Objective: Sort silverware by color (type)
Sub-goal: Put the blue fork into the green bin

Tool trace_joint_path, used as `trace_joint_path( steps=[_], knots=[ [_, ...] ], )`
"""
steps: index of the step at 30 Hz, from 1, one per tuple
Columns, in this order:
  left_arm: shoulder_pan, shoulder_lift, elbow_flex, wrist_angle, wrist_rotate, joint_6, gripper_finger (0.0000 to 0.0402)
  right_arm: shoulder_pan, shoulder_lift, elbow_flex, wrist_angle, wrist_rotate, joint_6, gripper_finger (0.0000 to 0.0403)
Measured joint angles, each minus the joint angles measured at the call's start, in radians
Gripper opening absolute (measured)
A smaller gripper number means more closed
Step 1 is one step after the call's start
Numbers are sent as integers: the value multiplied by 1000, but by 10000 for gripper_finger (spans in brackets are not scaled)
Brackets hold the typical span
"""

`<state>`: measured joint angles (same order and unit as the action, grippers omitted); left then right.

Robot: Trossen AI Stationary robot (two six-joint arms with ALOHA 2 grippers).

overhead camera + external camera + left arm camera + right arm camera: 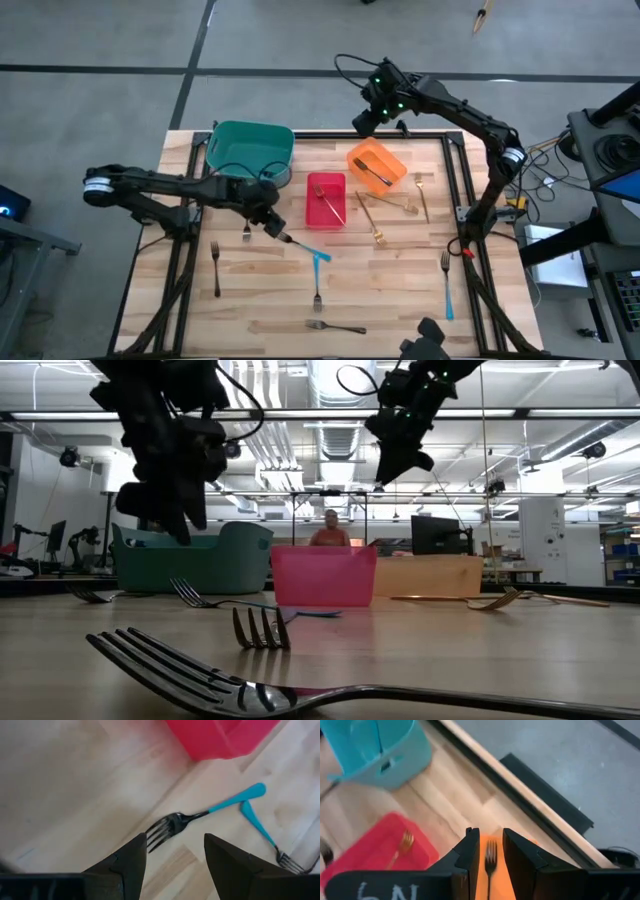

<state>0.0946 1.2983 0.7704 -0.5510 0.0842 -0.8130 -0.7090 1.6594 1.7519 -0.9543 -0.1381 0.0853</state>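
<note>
Roughly one-fifth sorted: gold fork (331, 205) in red bin (325, 186), dark fork (372, 173) in orange bin (377, 160). Teal bin (250, 148) at 11 o'clock apparently unfilled. Remaining forks loose, 3 to 8 o'clock. Left gripper (277, 231) spread above blue-handled fork (200, 814). Right gripper (366, 120) parted, nothing held, over orange bin.

Three bins (252, 148) (forks (317, 283) uncounted)

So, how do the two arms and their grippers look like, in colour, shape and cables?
Both arms are dark, near black, built of slim jointed links. The left arm has a pale ring at its outer joint. The right arm has a similar pale ring, green lights near its wrist and a black cable looping above it. The left gripper has two broad, dark wedge-shaped fingers; the right gripper has similar ones.
</note>
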Motion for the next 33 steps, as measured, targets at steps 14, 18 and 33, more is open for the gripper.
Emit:
trace_joint_path(
  steps=[14, 18, 33],
  knots=[
    [-85, -2, 149, -30, -90, 385, 178, 180, -26, -54, 115, 3, -175, 75],
    [-121, 16, 143, 184, -260, 369, 178, 298, -51, -162, 153, 0, -82, 75],
    [-548, -5, 72, 37, -488, 205, 178, 914, -360, -683, 573, 339, 316, 75]
  ],
)
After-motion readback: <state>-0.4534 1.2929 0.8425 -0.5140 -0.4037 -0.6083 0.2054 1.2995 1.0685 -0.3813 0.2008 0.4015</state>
